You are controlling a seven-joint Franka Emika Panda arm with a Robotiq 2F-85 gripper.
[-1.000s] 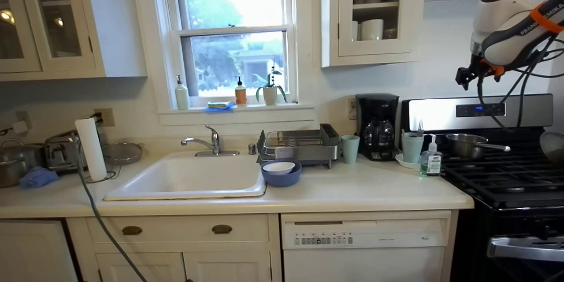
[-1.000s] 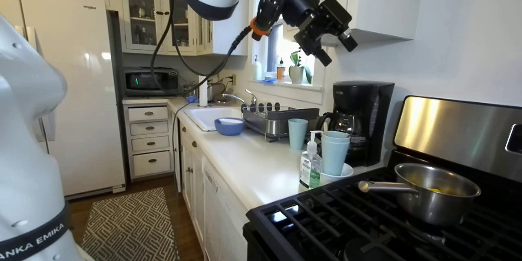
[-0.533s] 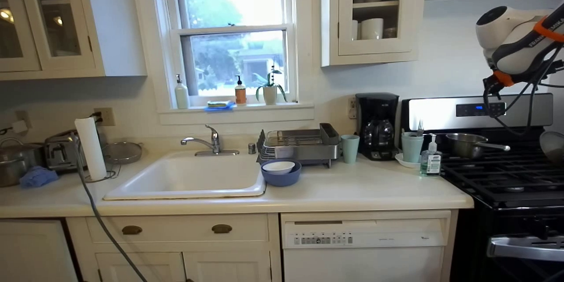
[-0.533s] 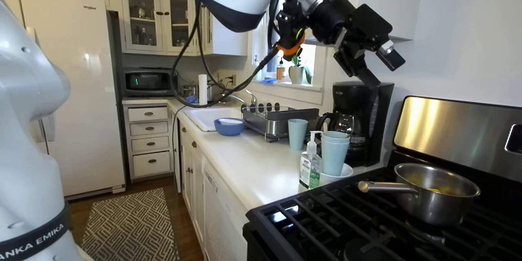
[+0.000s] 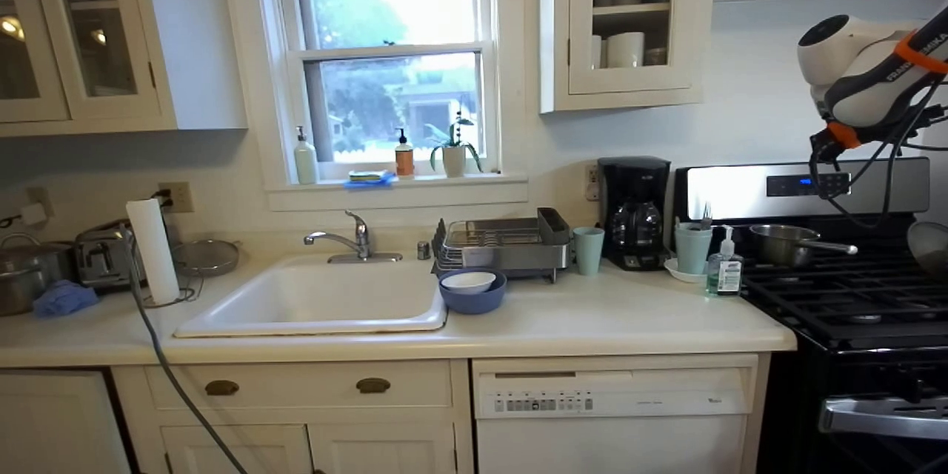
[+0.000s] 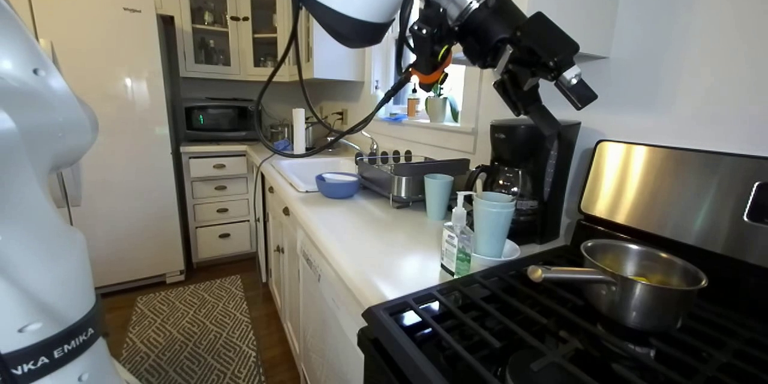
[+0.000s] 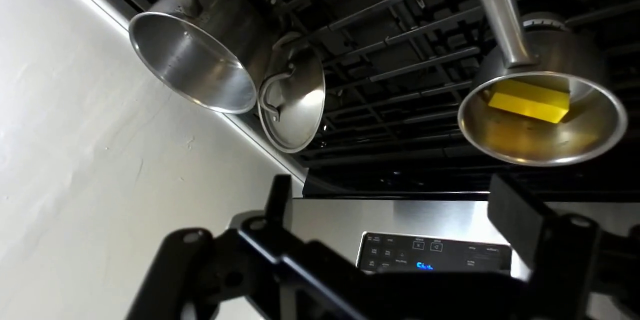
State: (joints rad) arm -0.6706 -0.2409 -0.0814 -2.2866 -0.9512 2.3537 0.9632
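Up over the stove (image 6: 492,319), I see the gripper (image 7: 392,200) hanging, jaws spread wide; yellow block (image 7: 531,100) lies inside the steel saucepan (image 6: 639,305) below, another pot (image 7: 239,27) and lid (image 7: 300,102) well apart from it.

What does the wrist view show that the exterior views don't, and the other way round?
Only in the wrist view: the inside of a second pot, and the full shape of the yellow block.

Only in the exterior views: the sink, blue bowl and black coffee maker.

Shared: the saucepan and the stove control panel. The open claw shows in the wrist view and an exterior view.
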